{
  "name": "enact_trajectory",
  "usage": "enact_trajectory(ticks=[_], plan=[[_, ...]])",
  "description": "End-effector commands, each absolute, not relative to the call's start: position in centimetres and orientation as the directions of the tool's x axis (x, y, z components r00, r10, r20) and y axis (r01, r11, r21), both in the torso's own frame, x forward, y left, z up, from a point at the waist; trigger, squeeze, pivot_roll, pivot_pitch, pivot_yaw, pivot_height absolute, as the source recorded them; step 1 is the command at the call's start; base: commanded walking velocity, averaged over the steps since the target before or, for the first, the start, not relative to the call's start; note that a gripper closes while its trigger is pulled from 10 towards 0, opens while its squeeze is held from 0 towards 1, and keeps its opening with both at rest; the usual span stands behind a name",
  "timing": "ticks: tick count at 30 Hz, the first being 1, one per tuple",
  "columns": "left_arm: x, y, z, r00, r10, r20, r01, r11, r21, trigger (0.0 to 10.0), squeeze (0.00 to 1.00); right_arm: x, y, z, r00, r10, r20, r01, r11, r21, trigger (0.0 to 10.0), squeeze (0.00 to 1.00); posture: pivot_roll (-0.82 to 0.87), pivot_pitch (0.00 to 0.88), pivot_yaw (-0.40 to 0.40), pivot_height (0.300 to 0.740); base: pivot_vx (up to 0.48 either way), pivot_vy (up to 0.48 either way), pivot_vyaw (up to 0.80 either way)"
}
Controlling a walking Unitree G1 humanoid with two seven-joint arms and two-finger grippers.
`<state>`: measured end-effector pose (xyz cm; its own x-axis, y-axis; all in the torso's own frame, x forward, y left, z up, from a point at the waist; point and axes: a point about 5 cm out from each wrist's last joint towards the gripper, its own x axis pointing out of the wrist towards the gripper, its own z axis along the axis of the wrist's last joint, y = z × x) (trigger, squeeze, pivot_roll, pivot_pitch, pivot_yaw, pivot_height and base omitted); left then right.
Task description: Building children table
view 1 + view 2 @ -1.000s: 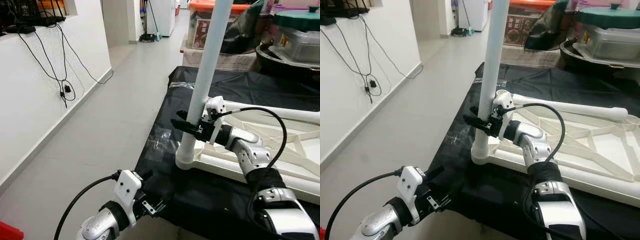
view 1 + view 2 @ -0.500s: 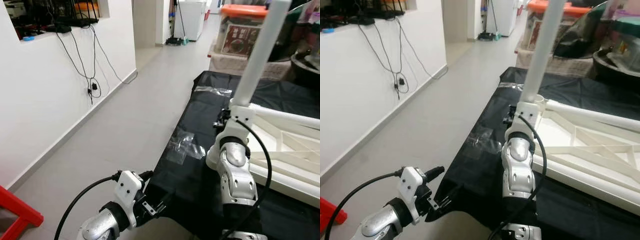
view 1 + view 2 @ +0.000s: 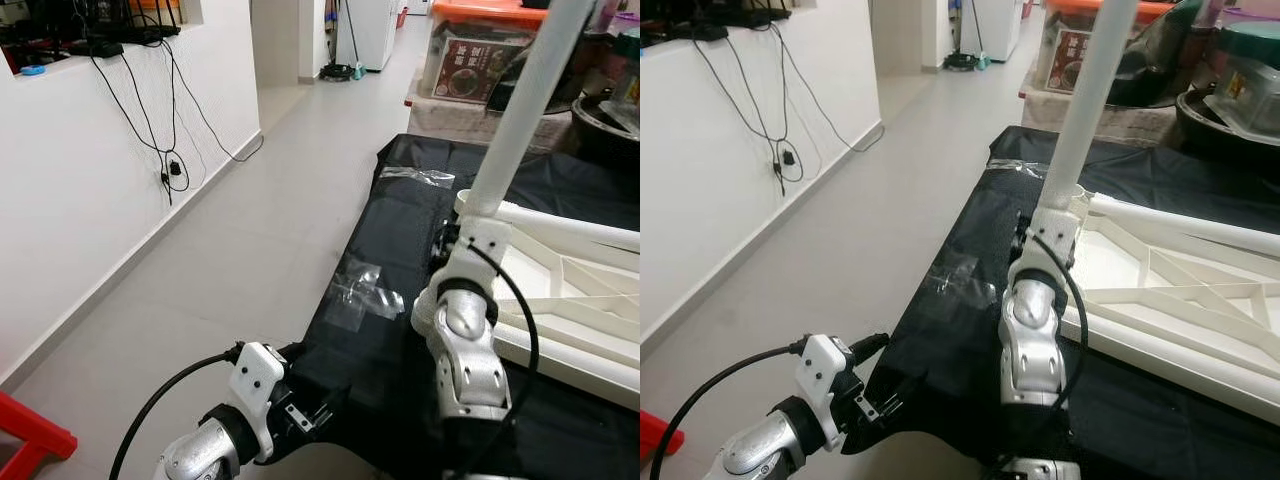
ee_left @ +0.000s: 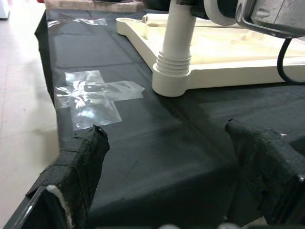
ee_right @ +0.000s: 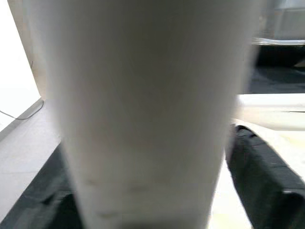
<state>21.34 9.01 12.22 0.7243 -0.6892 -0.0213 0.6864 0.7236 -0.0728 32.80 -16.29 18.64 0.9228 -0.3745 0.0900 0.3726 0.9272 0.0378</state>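
A white table leg [image 3: 515, 110] stands upright, slightly tilted, in the corner socket of the upturned white table frame [image 3: 570, 300] on a black cloth. My right gripper [image 3: 452, 236] is open around the leg just above the socket, mostly hidden behind its own silver wrist. In the right wrist view the leg [image 5: 143, 109] sits right in front of the camera, with one black finger [image 5: 259, 181] beside it. The leg's ribbed collar [image 4: 172, 71] sits in the frame corner. My left gripper [image 3: 305, 412] hangs low at the cloth's near corner, open, its taped fingers [image 4: 78, 167] wide apart.
Clear tape patches [image 3: 362, 292] lie on the black cloth [image 3: 400, 230] near its left edge. Storage boxes [image 3: 475, 65] and a dark pot [image 3: 610, 125] stand behind. A white wall with hanging cables [image 3: 170, 165] runs along the left, across open grey floor. A red object [image 3: 30, 440] sits bottom left.
The camera has swung, shifting the whole scene. My right elbow has come round from the right to in front of the leg while the gripper is open around it. The left arm looks unchanged.
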Motion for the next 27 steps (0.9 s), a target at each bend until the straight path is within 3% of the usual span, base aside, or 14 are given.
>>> enact_trajectory(ticks=[1, 2, 3, 5, 7, 9, 10, 12, 15, 19, 21, 27], plan=[[21.2, 9.1, 11.8, 0.727, -0.686, -0.038, 0.683, 0.727, -0.065, 10.0, 0.0, 32.6, -16.5, 18.0, 0.923, -0.38, 0.061, 0.377, 0.924, 0.055, 10.0, 1.0, 0.05, 0.038, -0.025, 0.74, 0.0, 0.0, 0.0], [21.2, 9.1, 11.8, 0.727, -0.686, -0.038, 0.683, 0.727, -0.065, 10.0, 0.0, 32.6, -16.5, 18.0, 0.923, -0.38, 0.061, 0.377, 0.924, 0.055, 10.0, 1.0, 0.05, 0.038, -0.025, 0.74, 0.0, 0.0, 0.0], [21.2, 9.1, 11.8, 0.726, -0.686, -0.038, 0.684, 0.727, -0.065, 10.0, 0.0, 32.9, -16.8, 18.2, 0.94, -0.331, 0.08, 0.324, 0.942, 0.088, 10.0, 0.0, 0.05, 0.036, -0.022, 0.74, 0.0, 0.0, 0.0], [21.2, 9.1, 11.9, 0.719, -0.694, -0.036, 0.692, 0.719, -0.065, 10.0, 0.0, 33.5, -16.7, 18.9, 0.985, -0.11, 0.13, 0.087, 0.982, 0.166, 10.0, 0.0, 0.05, 0.035, -0.019, 0.74, 0.0, 0.0, 0.0], [21.2, 9.1, 11.9, 0.719, -0.694, -0.036, 0.692, 0.719, -0.065, 10.0, 0.0, 33.5, -16.7, 18.9, 0.985, -0.11, 0.13, 0.087, 0.982, 0.166, 10.0, 0.0, 0.05, 0.035, -0.019, 0.74, 0.0, 0.0, 0.0], [21.5, 9.3, 12.3, 0.72, -0.693, -0.024, 0.692, 0.72, -0.052, 10.0, 0.0, 33.7, -17.1, 19.2, 0.982, 0.079, 0.169, -0.107, 0.981, 0.164, 10.0, 0.0, 0.05, 0.038, -0.015, 0.74, 0.0, 0.0, 0.0], [21.5, 9.3, 12.3, 0.72, -0.693, -0.024, 0.692, 0.72, -0.052, 10.0, 0.0, 33.7, -17.1, 19.2, 0.982, 0.079, 0.169, -0.107, 0.981, 0.164, 10.0, 0.0, 0.05, 0.038, -0.015, 0.74, 0.0, 0.0, 0.0], [22.7, 10.4, 13.2, 0.737, -0.675, -0.004, 0.675, 0.737, 0.005, 10.0, 0.0, 33.9, -18.4, 19.3, 0.961, 0.224, 0.165, -0.243, 0.964, 0.107, 10.0, 0.0, 0.05, 0.041, -0.023, 0.74, 0.0, 0.0, 0.0], [22.7, 10.4, 13.2, 0.737, -0.675, -0.004, 0.675, 0.737, 0.005, 10.0, 0.0, 33.9, -18.4, 19.3, 0.961, 0.224, 0.165, -0.243, 0.964, 0.107, 10.0, 0.0, 0.05, 0.041, -0.023, 0.74, 0.0, 0.0, 0.0], [23.8, 11.1, 13.7, 0.759, -0.651, 0.013, 0.65, 0.759, 0.038, 10.0, 0.0, 34.2, -19.2, 19.5, 0.929, 0.343, 0.139, -0.354, 0.933, 0.068, 10.0, 0.0, 0.05, 0.044, -0.02, 0.74, 0.0, 0.0, 0.0], [23.6, 10.3, 13.5, 0.74, -0.672, 0.018, 0.672, 0.741, 0.023, 10.0, 0.0, 34.2, -18.8, 19.6, 0.866, 0.488, 0.111, -0.495, 0.868, 0.049, 10.0, 0.0, 0.05, 0.044, -0.014, 0.74, 0.0, 0.0, 0.0], [23.5, 9.4, 14.0, 0.725, -0.687, 0.044, 0.686, 0.727, 0.038, 10.0, 0.0, 34.0, -18.0, 19.2, 0.787, 0.614, 0.056, -0.616, 0.787, 0.041, 10.0, 0.0, 0.06, 0.043, -0.024, 0.74, 0.0, 0.0, 0.0]])
